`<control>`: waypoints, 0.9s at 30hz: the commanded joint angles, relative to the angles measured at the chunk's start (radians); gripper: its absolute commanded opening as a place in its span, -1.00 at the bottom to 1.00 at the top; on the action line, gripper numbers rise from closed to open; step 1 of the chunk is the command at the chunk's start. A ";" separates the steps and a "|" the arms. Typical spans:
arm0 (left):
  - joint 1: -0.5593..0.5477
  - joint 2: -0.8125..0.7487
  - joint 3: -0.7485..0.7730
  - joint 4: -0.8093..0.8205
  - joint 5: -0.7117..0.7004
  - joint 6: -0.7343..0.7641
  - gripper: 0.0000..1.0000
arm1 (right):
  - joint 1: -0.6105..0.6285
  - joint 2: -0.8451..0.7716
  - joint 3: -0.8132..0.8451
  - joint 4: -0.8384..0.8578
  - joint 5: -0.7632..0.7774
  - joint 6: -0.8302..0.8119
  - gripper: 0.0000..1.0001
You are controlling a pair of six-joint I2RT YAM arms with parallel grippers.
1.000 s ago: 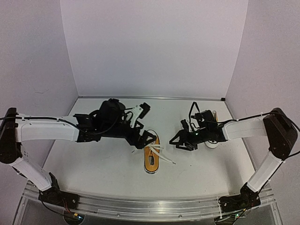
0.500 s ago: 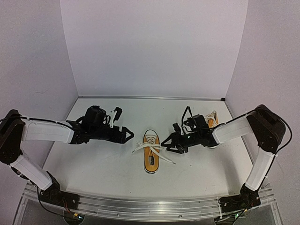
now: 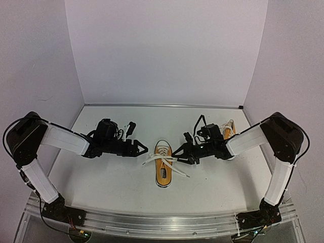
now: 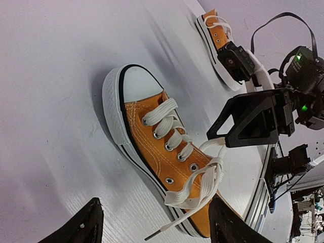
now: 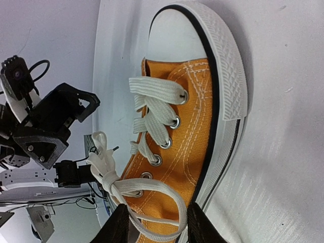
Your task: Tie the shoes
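The table [image 3: 111, 190] carries both arm bases at its near edge. Just beyond them, the near shoe [image 3: 163, 171] stands upright on its sole between the two arms. Its toe cap [image 4: 134, 83] points toward the back wall [image 3: 167, 50]. The laces [image 4: 200, 182] are threaded through the eyelets and cross once above the top pair. Whether this crossing is a knot cannot be told. One loose end trails off the left side of the shoe. The other trails off the right side toward the near edge.

The left gripper [image 3: 140, 148] sits low over the table, just to the left of the near shoe and not touching it. Its jaws are spread wide and hold nothing. In the left wrist view, the two fingers [image 4: 83, 228] frame the side of the shoe.

The right gripper [image 3: 183, 152] sits on the opposite side, close to the shoe at the lace crossing. Its jaws are parted, and the fingers [image 5: 121, 225] stand either side of a looped strand of lace. The strand passes through the gap and is not pinched. In the left wrist view, this strand rises to the tip of one finger, but contact cannot be confirmed.

The far shoe [image 4: 216, 31] stands behind the right forearm, toward the right rear of the table and well apart from the near shoe.
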State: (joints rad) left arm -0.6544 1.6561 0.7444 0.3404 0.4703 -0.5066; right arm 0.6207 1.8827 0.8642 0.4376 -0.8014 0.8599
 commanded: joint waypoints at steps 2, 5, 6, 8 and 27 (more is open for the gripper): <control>0.001 0.055 0.027 0.092 0.072 -0.018 0.28 | 0.011 0.009 0.038 0.057 -0.029 0.010 -0.52; 0.001 0.075 0.033 0.107 0.093 -0.024 0.19 | 0.013 0.008 0.044 0.057 -0.035 0.011 -0.79; 0.001 0.078 0.032 0.114 0.098 -0.027 0.16 | 0.014 0.006 0.044 0.057 -0.037 0.012 -0.86; 0.000 0.080 0.028 0.133 0.109 -0.029 0.11 | 0.014 0.001 0.043 0.058 -0.038 0.012 -0.95; -0.001 0.185 0.031 0.322 0.215 -0.126 -0.42 | 0.016 -0.021 0.026 0.050 -0.020 0.003 -1.00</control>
State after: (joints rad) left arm -0.6544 1.8239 0.7481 0.5618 0.6412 -0.6028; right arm 0.6304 1.8828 0.8787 0.4629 -0.8276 0.8704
